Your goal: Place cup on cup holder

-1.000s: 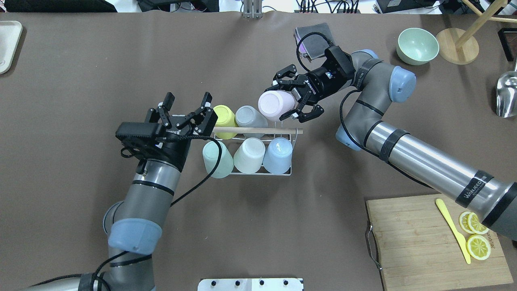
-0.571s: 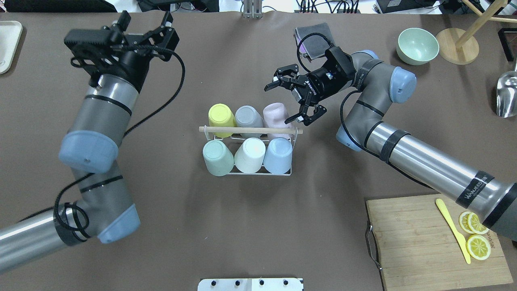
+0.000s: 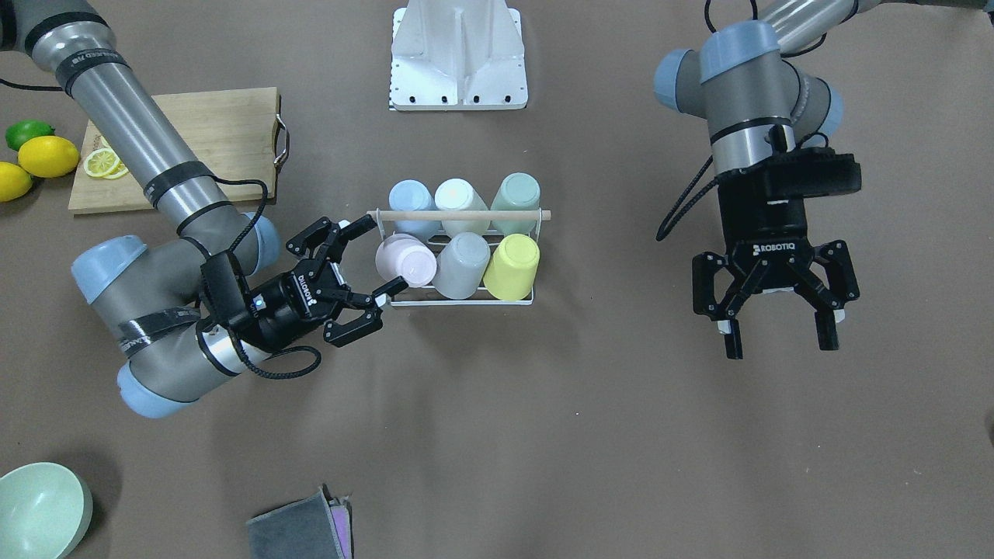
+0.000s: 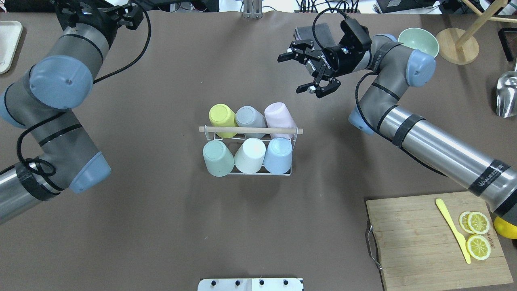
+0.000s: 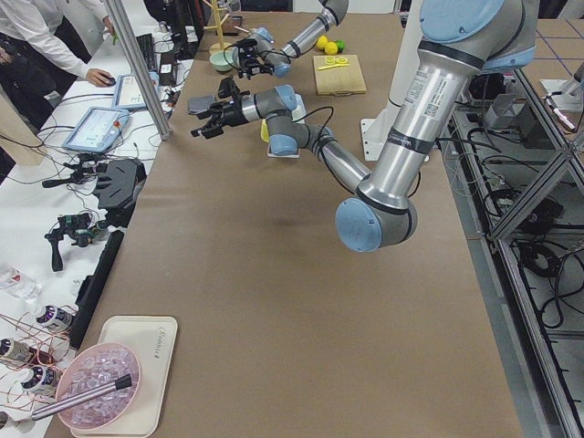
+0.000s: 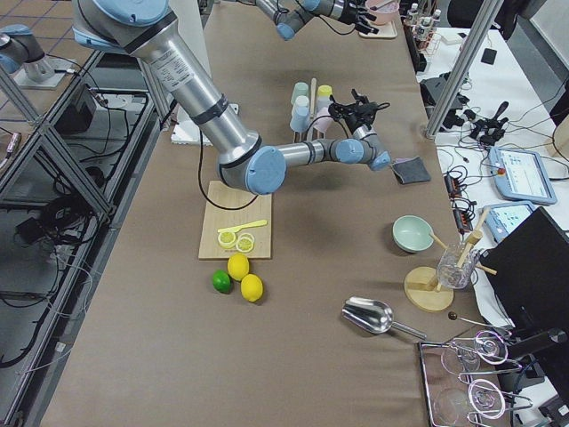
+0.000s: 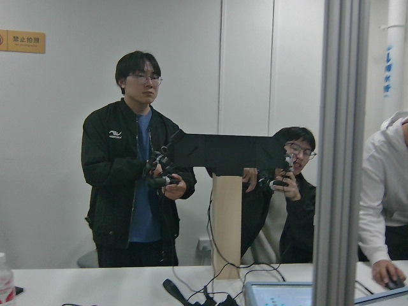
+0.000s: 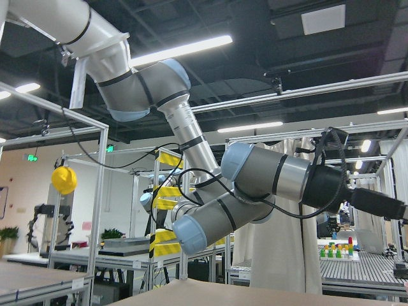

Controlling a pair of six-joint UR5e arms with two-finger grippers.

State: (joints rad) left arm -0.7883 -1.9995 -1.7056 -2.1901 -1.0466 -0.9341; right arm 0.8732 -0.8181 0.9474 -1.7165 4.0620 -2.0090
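Resting mouth-down, I judge over a prong that steadies it, the pink cup (image 4: 279,115) fills the last slot of the cup holder (image 4: 250,130); my right pincer (image 4: 291,74) and left pincer (image 3: 780,345) gape empty

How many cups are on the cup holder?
6, all on the cup holder. Far row from the robot: yellow cup, grey cup, pink cup. Near row: green cup, white cup, blue cup. None seems hidden.
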